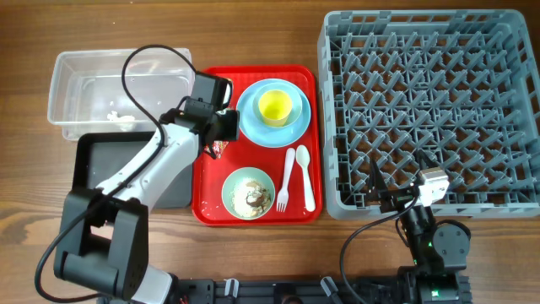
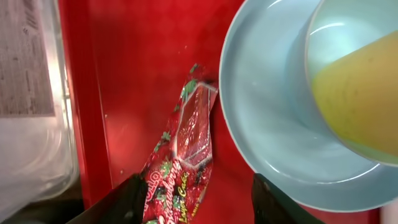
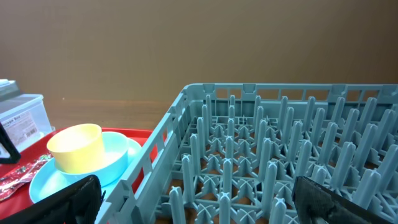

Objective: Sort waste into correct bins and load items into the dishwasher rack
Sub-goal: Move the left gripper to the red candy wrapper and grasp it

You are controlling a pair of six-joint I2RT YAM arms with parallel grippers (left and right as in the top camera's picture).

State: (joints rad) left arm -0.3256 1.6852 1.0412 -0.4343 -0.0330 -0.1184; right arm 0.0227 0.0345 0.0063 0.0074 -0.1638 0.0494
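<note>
The crinkled red snack wrapper (image 2: 186, 149) lies on the red tray, left of the light-blue plate (image 2: 261, 130). My left gripper (image 2: 199, 202) is open, its fingers on either side of the wrapper's near end; it also shows in the overhead view (image 1: 218, 135). The yellow cup (image 1: 275, 105) stands in the light-blue bowl (image 1: 291, 93) on the plate (image 1: 253, 122). The mint-green bowl (image 1: 249, 192) holds rice and brown bits. The white fork (image 1: 285, 179) and spoon (image 1: 305, 177) lie beside it. My right gripper (image 3: 199, 199) is open and empty at the grey rack's (image 1: 430, 110) front edge.
The clear tub (image 1: 118, 84) at the far left holds a small white scrap (image 1: 120, 118). The black tray (image 1: 105, 165) lies in front of it, partly under my left arm. The flat red tray (image 1: 211, 194) sits between the bins and the rack.
</note>
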